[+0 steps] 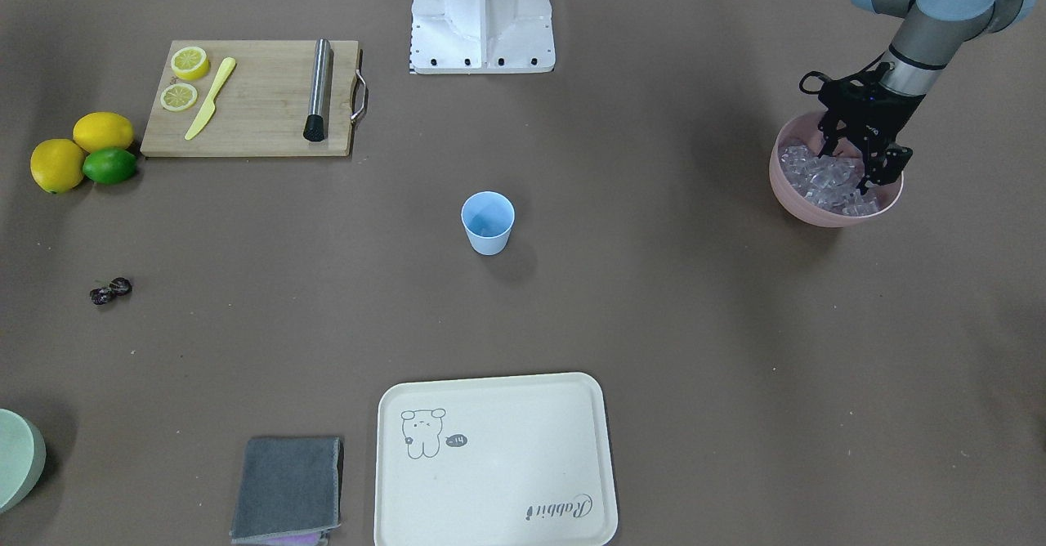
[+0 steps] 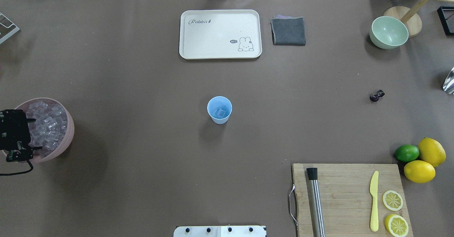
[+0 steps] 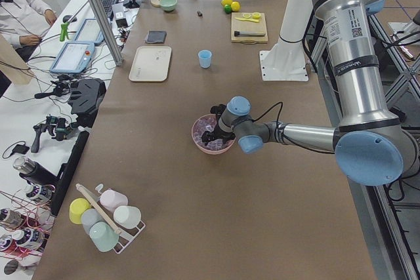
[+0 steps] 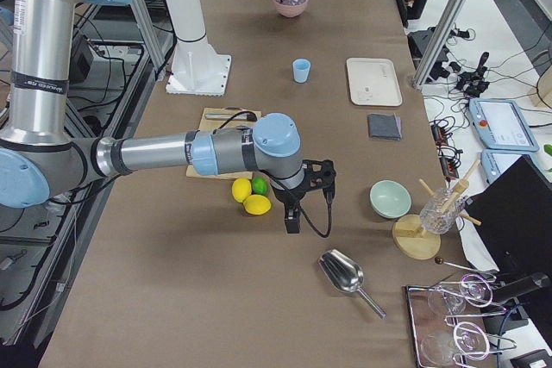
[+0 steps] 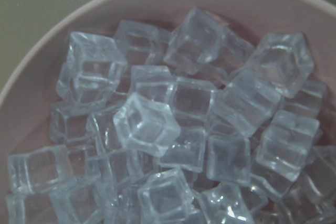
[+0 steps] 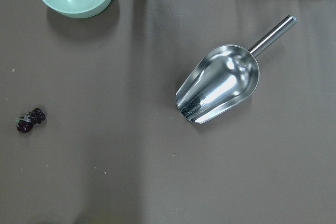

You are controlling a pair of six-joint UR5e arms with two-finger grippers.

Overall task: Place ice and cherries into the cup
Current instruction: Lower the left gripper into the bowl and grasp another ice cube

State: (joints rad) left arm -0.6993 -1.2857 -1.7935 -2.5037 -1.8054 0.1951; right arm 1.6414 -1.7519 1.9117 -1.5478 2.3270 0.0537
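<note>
The light-blue cup stands upright mid-table with one ice cube in it. Many more ice cubes fill the pink bowl at the table's left end. My left gripper reaches down into that bowl with its fingers spread over the ice, holding nothing that I can see. The cherries lie on the table on my right and show in the right wrist view. My right gripper hangs above the table near the lemons; it is open.
A cream tray and a grey cloth lie at the far side. A cutting board holds lemon halves, a yellow knife and a steel muddler. Two lemons and a lime sit beside it. A green bowl and a metal scoop lie far right.
</note>
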